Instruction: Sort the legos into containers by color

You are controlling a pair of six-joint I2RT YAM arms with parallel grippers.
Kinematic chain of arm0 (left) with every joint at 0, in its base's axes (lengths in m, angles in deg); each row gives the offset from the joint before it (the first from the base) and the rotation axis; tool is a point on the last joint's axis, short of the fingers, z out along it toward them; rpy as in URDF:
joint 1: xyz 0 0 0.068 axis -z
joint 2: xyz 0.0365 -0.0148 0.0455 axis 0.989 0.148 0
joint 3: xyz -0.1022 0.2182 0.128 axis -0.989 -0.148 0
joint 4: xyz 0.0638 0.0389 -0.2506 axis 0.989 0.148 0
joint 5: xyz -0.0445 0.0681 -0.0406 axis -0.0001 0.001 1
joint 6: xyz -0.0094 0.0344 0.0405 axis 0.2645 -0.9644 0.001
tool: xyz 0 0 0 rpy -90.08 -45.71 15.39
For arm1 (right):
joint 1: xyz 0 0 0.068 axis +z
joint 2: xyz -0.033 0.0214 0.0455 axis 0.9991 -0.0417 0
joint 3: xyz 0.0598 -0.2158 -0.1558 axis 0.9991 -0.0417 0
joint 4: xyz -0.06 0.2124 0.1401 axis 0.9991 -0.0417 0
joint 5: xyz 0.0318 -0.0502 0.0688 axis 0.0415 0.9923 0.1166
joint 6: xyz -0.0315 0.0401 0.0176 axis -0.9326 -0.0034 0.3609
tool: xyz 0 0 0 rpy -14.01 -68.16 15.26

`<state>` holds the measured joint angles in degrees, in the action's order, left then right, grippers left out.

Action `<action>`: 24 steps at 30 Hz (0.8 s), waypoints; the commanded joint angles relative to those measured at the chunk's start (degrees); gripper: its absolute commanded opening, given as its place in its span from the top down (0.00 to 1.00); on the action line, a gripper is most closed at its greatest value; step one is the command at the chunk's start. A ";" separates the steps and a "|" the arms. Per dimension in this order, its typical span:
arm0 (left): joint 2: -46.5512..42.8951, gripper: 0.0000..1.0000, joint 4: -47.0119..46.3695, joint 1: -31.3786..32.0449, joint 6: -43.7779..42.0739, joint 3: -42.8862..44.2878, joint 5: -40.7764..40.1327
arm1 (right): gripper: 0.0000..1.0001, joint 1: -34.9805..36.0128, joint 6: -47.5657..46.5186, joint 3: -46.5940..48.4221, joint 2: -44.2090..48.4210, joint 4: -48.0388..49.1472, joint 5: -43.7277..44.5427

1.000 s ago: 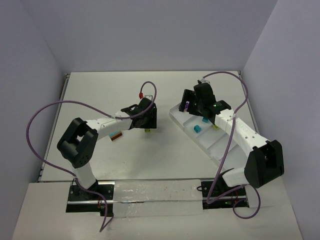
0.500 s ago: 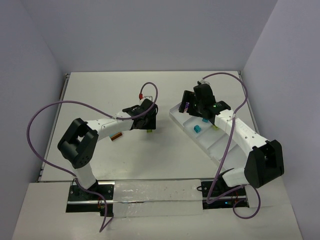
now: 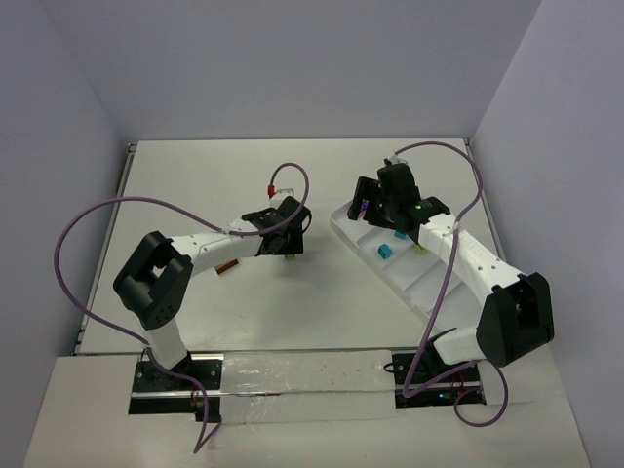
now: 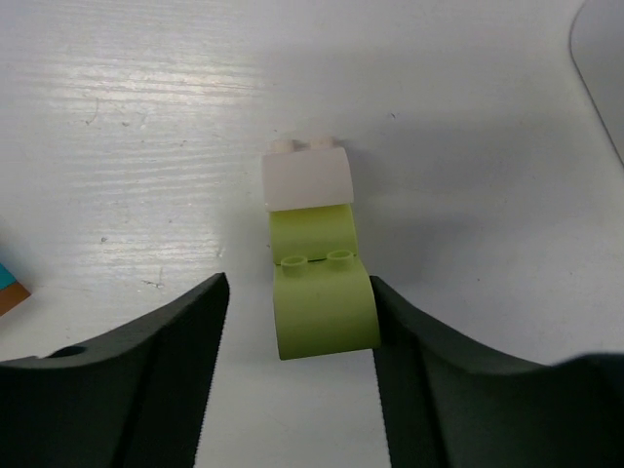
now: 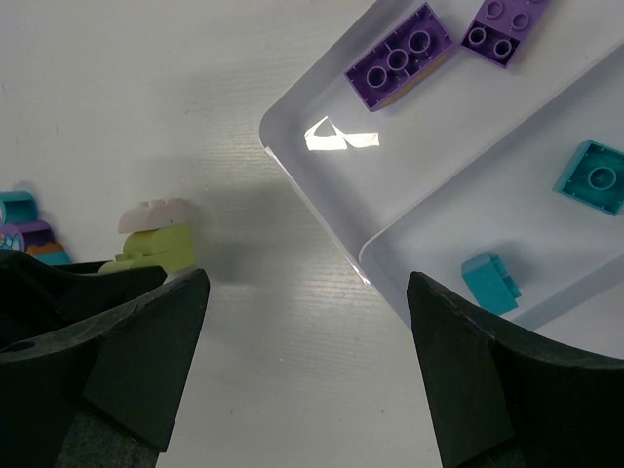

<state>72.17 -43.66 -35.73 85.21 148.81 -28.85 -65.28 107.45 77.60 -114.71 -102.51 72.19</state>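
Straddling lime-and-cream brick clump (image 4: 317,263) with left gripper (image 4: 297,292), jaws apart; risk of splitting or flicking it if squeezed off-centre.

Lime-cream clump (image 4: 314,261) outside tray (image 5: 285,148), purple bricks (image 5: 398,56), teal bricks (image 5: 596,178) in separate compartments (image 5: 468,214)

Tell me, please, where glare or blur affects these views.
Right wrist: bright glare patch on the tray floor beside the purple bricks; left wrist: streaky sheen on the table, lime-and-cream clump sharp; top external: even light, soft shadows.
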 commanded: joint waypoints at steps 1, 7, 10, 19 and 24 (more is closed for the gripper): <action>-1.79 0.29 1.07 0.21 3.04 0.83 -3.82 | 0.10 -0.18 0.23 -0.32 1.90 0.67 -0.51; -4.54 0.23 -0.69 -1.95 4.48 -2.04 -2.36 | 0.11 -0.18 0.22 -0.72 2.18 0.85 -0.66; -5.63 0.22 -1.01 -2.54 4.09 -3.16 -2.15 | 0.11 -0.18 0.06 -0.97 2.33 0.94 -0.52; -5.57 0.22 -1.60 -2.78 3.41 -3.72 -2.26 | 0.10 -0.18 0.06 -2.05 2.85 1.30 -0.49; -5.36 0.24 -6.09 -2.51 -1.11 -4.68 0.99 | 0.10 -0.48 0.00 -2.57 3.34 1.19 -0.33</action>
<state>68.83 -44.85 -38.53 87.74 144.38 -29.84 -65.29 107.64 75.59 -114.03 -102.47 71.28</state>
